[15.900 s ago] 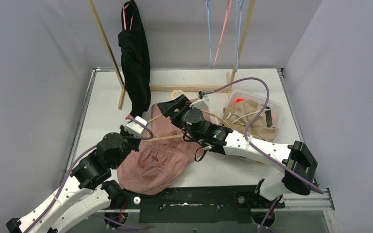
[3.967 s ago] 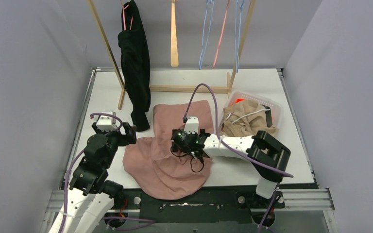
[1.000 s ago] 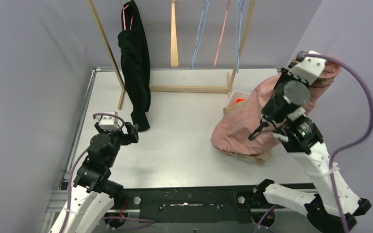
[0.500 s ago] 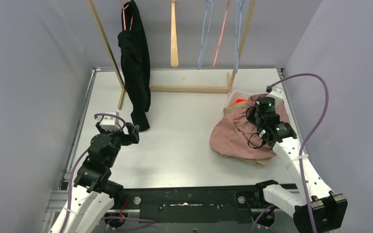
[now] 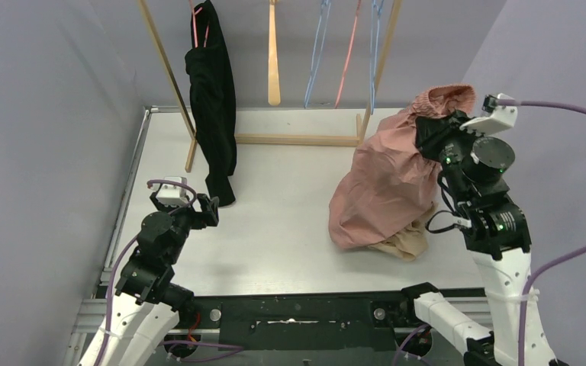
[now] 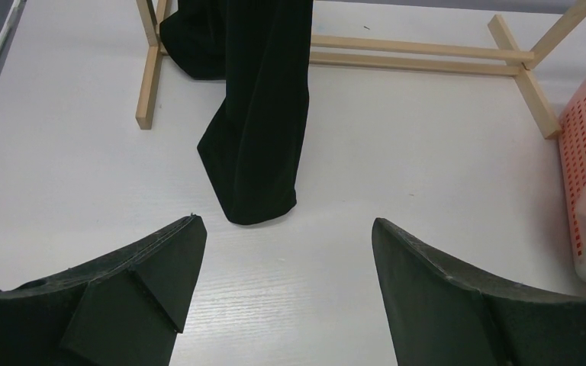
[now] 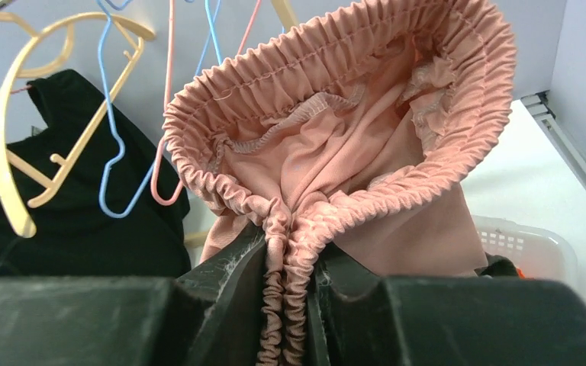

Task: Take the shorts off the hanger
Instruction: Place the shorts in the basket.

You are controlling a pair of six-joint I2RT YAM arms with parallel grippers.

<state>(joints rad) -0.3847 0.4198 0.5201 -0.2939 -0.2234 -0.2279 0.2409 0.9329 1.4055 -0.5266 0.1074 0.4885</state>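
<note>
My right gripper [image 5: 436, 130] is raised high at the right, shut on the gathered waistband of the dusty pink shorts [image 5: 385, 179]. In the right wrist view the shorts [image 7: 336, 130] bunch between the jaws of that gripper [image 7: 286, 263]. Their legs hang down onto beige shorts [image 5: 403, 244] below. A bare wooden hanger [image 5: 273, 65] hangs on the rack. A dark, near-black garment [image 5: 212, 99] hangs on a pink hanger at the rack's left. My left gripper [image 6: 286, 223] stands open over the bare table, short of the dark garment [image 6: 259, 114].
Blue and pink wire hangers [image 5: 343, 53] dangle from the wooden rack [image 5: 297, 139]. A plastic basket [image 6: 580, 145] with something orange inside sits at the right, mostly covered by the pink shorts. Grey walls close in on both sides.
Within the last second my right gripper dropped low over the basket and rose again, lifting the pink shorts high. The left arm moved a little sideways earlier, and its gripper opened.
</note>
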